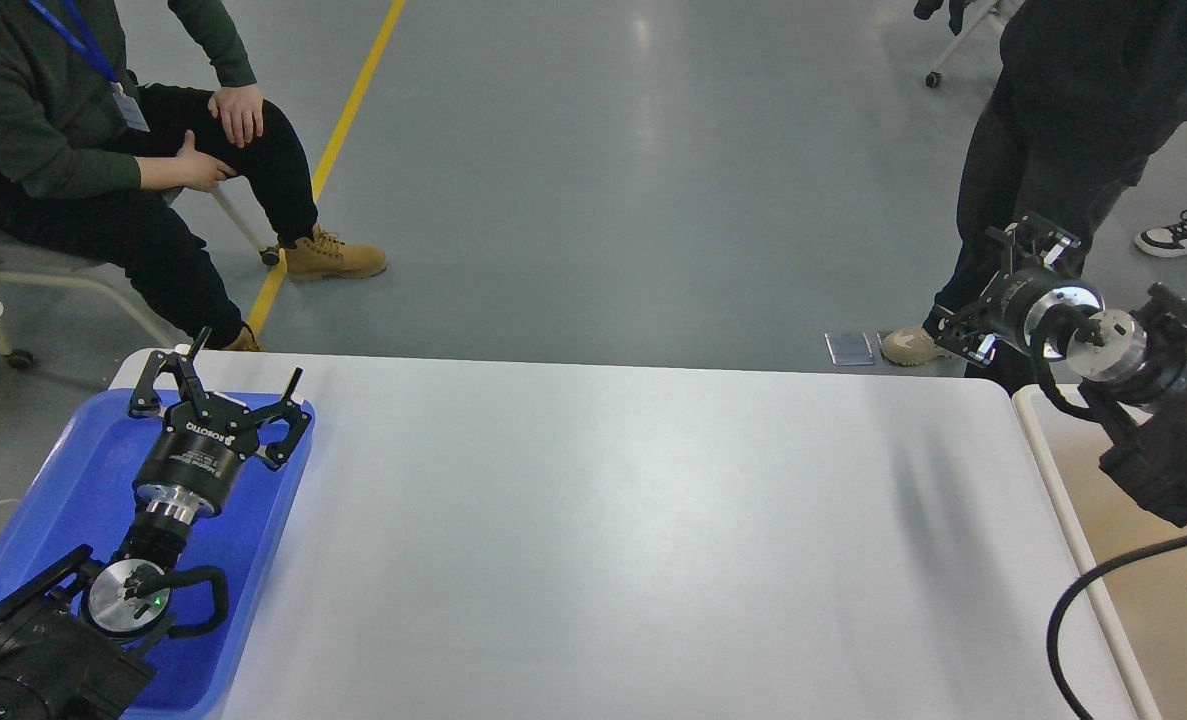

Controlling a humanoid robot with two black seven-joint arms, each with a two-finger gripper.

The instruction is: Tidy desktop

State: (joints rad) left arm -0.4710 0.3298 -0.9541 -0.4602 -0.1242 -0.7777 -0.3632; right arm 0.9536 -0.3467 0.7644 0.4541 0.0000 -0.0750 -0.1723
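The white desktop (613, 520) fills my view, grey floor (593, 180) beyond. My left gripper (243, 375) hangs spread over the blue tray (53, 490); my right gripper (993, 290), past the far-right corner, is open too.

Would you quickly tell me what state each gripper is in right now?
Left gripper: open, holding nothing, over the blue tray.
Right gripper: open, holding nothing.

White "ROBOTIQ" lettering marks the left gripper (245, 382).
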